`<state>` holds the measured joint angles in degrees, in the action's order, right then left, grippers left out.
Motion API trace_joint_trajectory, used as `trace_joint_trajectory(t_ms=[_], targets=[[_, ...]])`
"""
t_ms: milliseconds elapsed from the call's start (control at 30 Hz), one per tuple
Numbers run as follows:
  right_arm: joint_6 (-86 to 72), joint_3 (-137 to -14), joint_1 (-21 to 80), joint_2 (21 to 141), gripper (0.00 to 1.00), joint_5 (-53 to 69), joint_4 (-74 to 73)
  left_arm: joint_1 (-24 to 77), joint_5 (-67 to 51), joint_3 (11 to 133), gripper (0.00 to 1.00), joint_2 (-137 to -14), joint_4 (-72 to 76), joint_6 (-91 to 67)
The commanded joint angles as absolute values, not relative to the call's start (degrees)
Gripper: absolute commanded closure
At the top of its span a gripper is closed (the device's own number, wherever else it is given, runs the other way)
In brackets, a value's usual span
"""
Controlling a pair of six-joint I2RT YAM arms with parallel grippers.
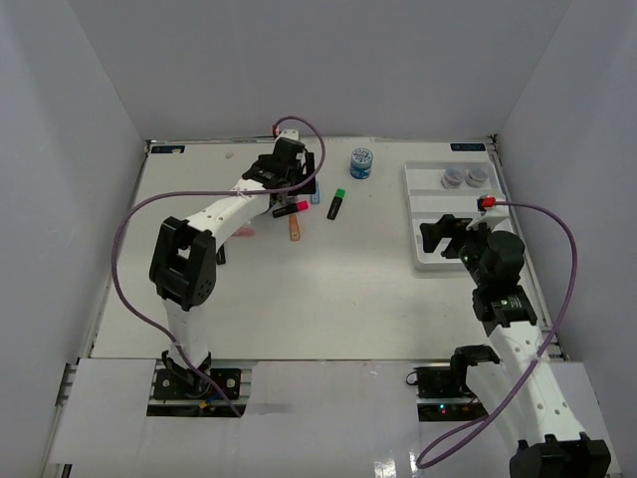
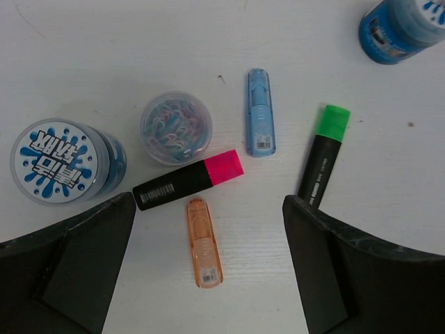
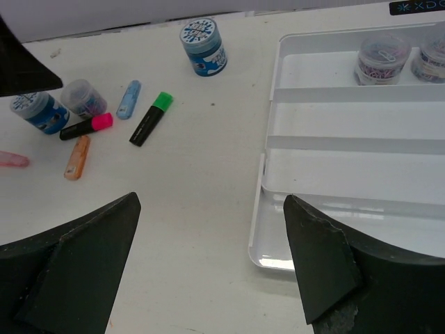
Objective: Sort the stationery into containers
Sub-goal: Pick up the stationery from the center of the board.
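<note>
My left gripper [image 1: 291, 184] [image 2: 208, 206] is open and empty, hovering over a cluster of stationery. Below it lie an orange pastel highlighter [image 2: 204, 242], a black pink-capped highlighter [image 2: 189, 179], a blue pastel highlighter [image 2: 260, 122], a black green-capped highlighter [image 2: 322, 156], a blue-patterned jar [image 2: 62, 161] and a clear jar of paper clips [image 2: 176, 127]. A second blue-patterned jar [image 1: 361, 162] stands apart. The white tray [image 1: 416, 261] holds two grey-lidded jars [image 1: 453, 177] [image 1: 478, 176] in its far compartment. My right gripper [image 1: 443, 234] [image 3: 212, 202] is open and empty over the tray's near-left corner [image 3: 263, 174].
A pastel pink highlighter [image 3: 12, 159] lies left of the cluster. White walls enclose the table on three sides. The left arm's purple cable [image 1: 129, 229] loops over the table's left side. The tray's other compartments [image 3: 348, 115] hold nothing.
</note>
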<state>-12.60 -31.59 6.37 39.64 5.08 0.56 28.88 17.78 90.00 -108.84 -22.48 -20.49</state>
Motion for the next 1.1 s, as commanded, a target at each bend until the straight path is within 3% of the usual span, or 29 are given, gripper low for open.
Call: trace_joint_trajectory(t_ms=[0, 467, 933, 1067], targets=[[-15.0, -28.6, 7.6, 35.3, 0.10, 7.6, 2.2, 28.5, 22.4, 94.6, 0.02, -111.5, -23.6, -17.4], [-12.5, -23.6, 8.4, 32.3, 0.10, 15.3, 0.1, 26.1, 25.5, 109.4, 0.02, -126.3, -28.0, -18.8], [-12.0, -22.4, 8.8, 32.3, 0.10, 15.1, 0.1, 25.7, 21.5, 112.1, 0.06, -132.0, -30.1, -19.2], [-11.9, -22.1, 8.9, 32.3, 0.10, 15.0, 0.1, 25.6, 20.0, 112.9, 0.11, -132.5, -30.2, -19.3]])
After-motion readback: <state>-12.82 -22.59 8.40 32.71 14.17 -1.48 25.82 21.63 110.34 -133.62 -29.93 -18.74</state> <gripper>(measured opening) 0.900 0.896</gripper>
